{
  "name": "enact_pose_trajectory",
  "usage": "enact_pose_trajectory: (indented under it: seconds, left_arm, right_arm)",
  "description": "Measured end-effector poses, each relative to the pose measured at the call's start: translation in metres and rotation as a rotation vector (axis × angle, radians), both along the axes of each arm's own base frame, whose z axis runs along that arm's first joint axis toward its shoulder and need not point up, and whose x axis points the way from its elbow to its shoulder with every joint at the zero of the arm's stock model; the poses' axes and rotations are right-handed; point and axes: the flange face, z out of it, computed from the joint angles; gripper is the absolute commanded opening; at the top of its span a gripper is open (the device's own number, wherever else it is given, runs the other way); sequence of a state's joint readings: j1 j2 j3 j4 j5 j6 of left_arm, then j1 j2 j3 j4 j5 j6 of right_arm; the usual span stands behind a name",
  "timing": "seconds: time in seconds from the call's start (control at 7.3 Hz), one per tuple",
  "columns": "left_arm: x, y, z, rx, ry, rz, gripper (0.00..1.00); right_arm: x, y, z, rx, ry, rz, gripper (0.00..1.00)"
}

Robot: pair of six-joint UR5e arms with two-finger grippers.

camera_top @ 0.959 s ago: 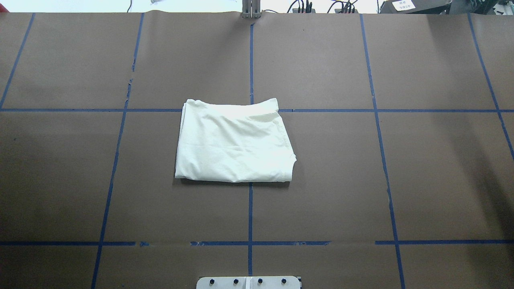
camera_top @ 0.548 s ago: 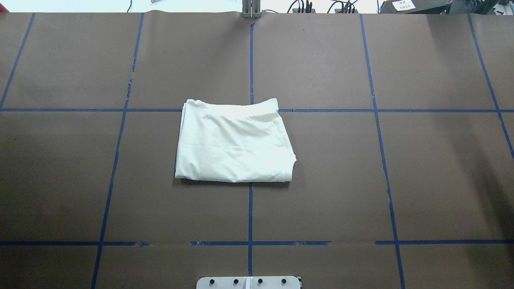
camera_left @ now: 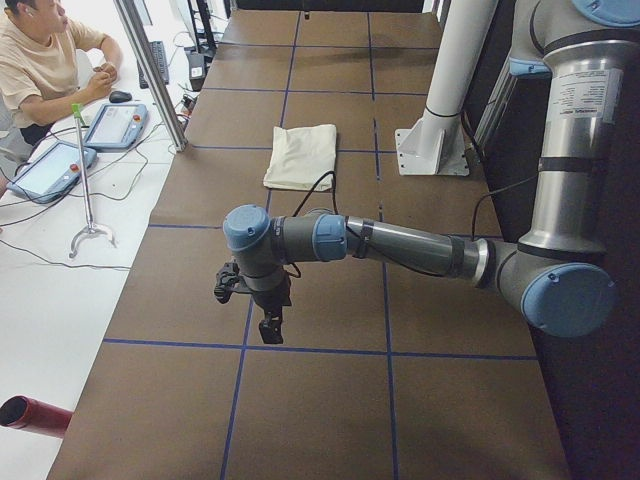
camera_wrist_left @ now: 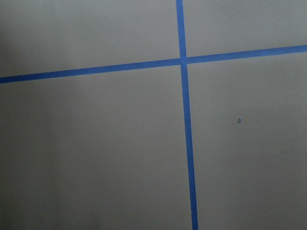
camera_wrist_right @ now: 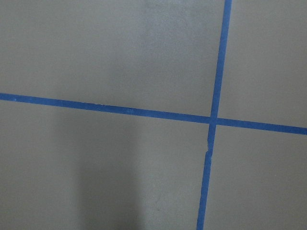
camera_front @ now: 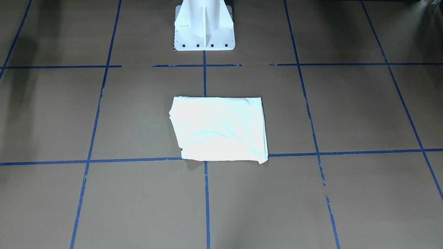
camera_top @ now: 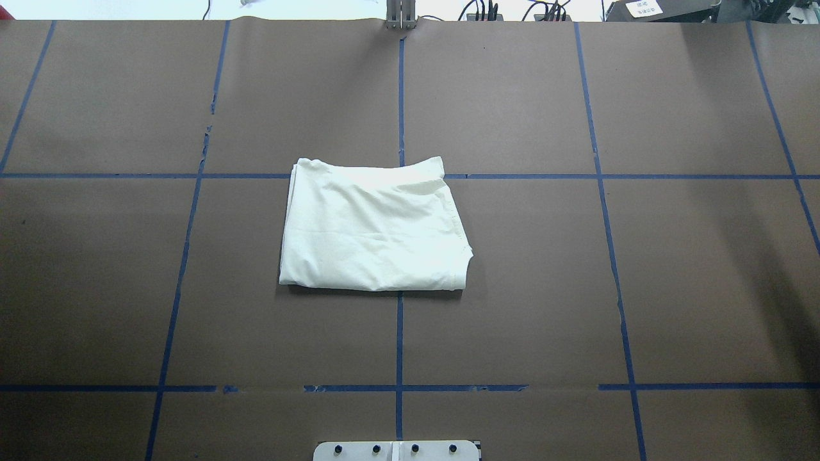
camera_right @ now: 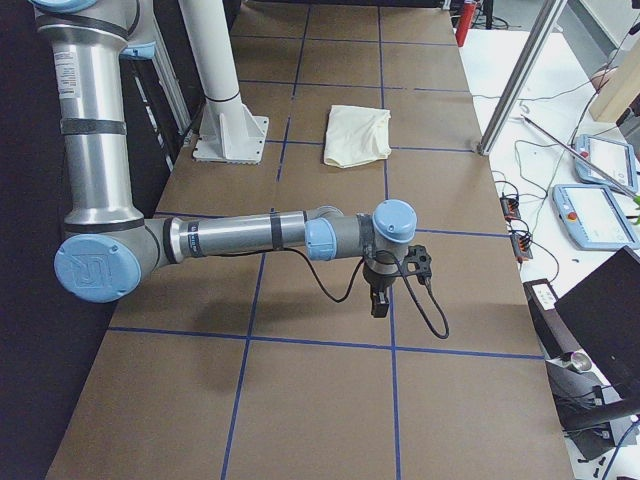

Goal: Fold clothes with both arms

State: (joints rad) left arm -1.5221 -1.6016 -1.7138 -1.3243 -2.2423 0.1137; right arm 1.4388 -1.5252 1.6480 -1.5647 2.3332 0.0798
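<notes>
Fingers of the left gripper point(camera_left: 268, 335) appear only in the side view from the table's end, and whether they are spread or closed cannot be told. The same holds for the right gripper point(camera_right: 379, 310), seen only from the opposite end. Each gripper is black and points straight down above the brown paper. Both wrist views show only that paper and a crossing of blue tape lines point(camera_wrist_left: 183, 60).

Left arm point(camera_left: 400, 240) and right arm point(camera_right: 240, 235) are silver-grey tubes with light-blue joint caps, each stretched out level over its own end of the table point(camera_top: 692, 288).

T-shirt point(camera_top: 375, 227) lies at the table's centre, well apart from both grippers and in front of the white pedestal point(camera_front: 204, 27). It is folded into a compact, roughly rectangular packet with the plain cream side uppermost. The cloth is soft and matte, with shallow creases across the top layer and a stitched hem along one edge. It straddles the centre tape line, and its far edge lies on a cross line. The table covering is flat, dull brown paper, gridded in blue tape that is chipped in places.

A person point(camera_left: 40, 60) sits beside the table near two teach pendants point(camera_left: 115, 125).
</notes>
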Motion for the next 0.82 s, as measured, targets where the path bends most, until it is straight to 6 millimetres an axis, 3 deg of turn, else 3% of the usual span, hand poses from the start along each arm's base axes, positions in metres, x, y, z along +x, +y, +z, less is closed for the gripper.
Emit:
enact_pose_trajectory:
  seconds: [0.82]
  left_arm:
    - [-0.0014,-0.0085,-0.0050,0.111,0.007,-0.063,1.00]
  right_arm:
    - [-0.0001,-0.0002,-0.0038,0.008,-0.002,-0.001,1.00]
